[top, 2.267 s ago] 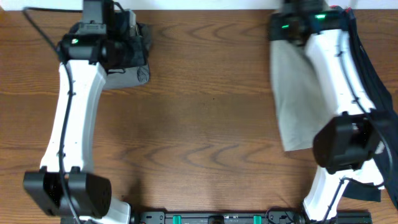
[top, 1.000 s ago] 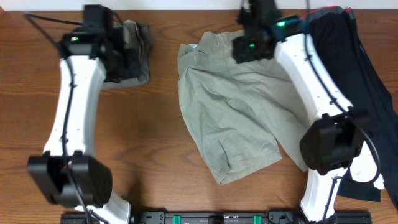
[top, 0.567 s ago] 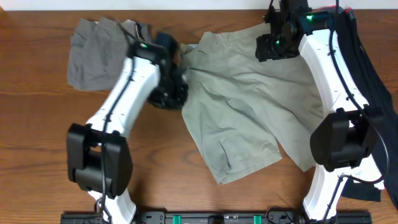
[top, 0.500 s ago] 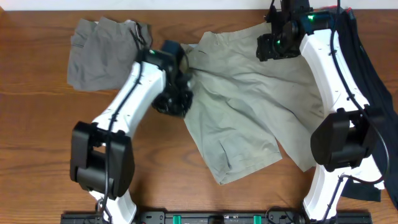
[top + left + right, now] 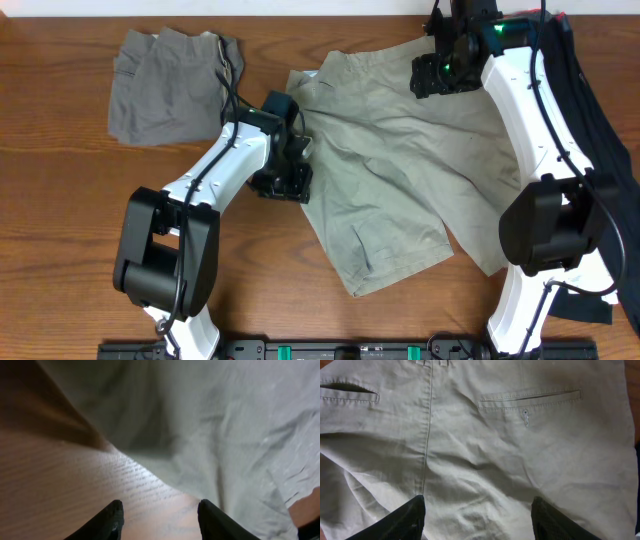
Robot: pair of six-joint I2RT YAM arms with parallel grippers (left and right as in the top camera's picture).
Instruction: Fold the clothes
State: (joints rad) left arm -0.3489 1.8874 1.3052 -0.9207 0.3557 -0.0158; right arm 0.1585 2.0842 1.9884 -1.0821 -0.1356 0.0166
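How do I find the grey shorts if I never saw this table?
On the wooden table, look at the top left corner of the overhead view. The grey shorts lie folded there. They are darker than the pale khaki shorts spread out in the middle, and not black like the long garment at the right edge.

left wrist view: blurred, cloth probably khaki shorts (image 5: 235, 435) | black garment (image 5: 600, 120): partly behind right arm (image 5: 530, 100)

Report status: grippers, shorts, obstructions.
Left gripper open at khaki shorts edge. Right gripper open above them. Shorts spread, unfolded. Grey shorts, black garment lie aside.
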